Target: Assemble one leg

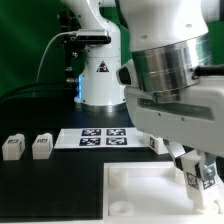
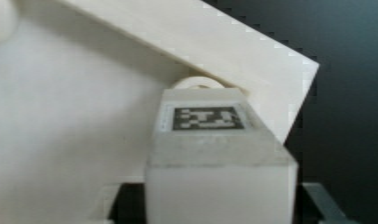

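The gripper [image 1: 194, 174] sits in the lower right of the exterior view, its two fingers closed narrowly on the leg [image 1: 190, 180], whose black-and-white tag faces the camera between them. The leg hangs upright over the right-hand part of the white panel [image 1: 128, 190], which lies flat on the dark table [image 1: 40, 195] along the lower edge of that view. Whether the leg's end touches the panel cannot be told from there. In the wrist view the leg fills the middle of the picture with its tag plainly readable, and the dark fingertips [image 2: 317, 205] show at either side of its wide body. Just beyond the leg's far end lies a round socket [image 2: 200, 82] in a corner of the panel, partly covered by the leg, so the leg is lined up closely with that corner. In the middle of the exterior view the marker board [image 1: 100, 137] lies flat behind the panel. At the exterior view's left two spare legs [image 1: 27, 148] lie side by side on the table, well apart from the gripper.
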You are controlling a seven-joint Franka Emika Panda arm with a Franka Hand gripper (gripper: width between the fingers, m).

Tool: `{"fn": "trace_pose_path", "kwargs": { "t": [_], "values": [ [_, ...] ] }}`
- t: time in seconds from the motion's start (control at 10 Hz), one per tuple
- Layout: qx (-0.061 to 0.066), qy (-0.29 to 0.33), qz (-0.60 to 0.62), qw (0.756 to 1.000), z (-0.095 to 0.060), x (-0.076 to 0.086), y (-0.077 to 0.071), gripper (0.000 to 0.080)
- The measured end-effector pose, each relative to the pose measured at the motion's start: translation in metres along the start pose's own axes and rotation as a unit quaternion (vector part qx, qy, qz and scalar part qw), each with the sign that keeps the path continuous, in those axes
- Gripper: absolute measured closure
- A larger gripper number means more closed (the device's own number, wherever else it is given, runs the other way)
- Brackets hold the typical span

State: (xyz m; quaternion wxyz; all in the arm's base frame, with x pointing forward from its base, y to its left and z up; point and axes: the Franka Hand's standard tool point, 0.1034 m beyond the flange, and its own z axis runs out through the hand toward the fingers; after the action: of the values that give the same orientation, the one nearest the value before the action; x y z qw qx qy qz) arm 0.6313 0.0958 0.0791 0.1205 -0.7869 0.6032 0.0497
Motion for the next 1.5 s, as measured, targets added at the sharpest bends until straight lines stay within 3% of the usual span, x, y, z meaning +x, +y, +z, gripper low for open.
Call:
{"fn": "trace_pose_path", "kwargs": {
  "t": [0.2,0.5,0.6,0.7,0.9,1.1,1.3,1.5],
  "values": [
    [0.001,-0.001,0.118,0.993,0.000,-0.005,0.000,0.0505],
    [-0.001,0.000,0.113,0.994,0.002,-0.008,0.000,0.0475],
    [-0.002,0.000,0.110,0.994,0.002,-0.009,0.000,0.0280],
    [-0.008,0.003,0.070,0.997,0.004,-0.014,0.001,0.0191],
    [-0.035,0.012,-0.085,0.996,-0.002,-0.028,-0.006,0.0156],
    [-0.038,0.016,-0.210,0.977,-0.004,-0.028,-0.009,0.0151],
    [-0.044,0.013,-0.335,0.941,-0.002,-0.026,-0.007,0.0151],
    [-0.065,0.015,-0.448,0.892,0.007,-0.024,-0.001,0.0151]
  ]
}}
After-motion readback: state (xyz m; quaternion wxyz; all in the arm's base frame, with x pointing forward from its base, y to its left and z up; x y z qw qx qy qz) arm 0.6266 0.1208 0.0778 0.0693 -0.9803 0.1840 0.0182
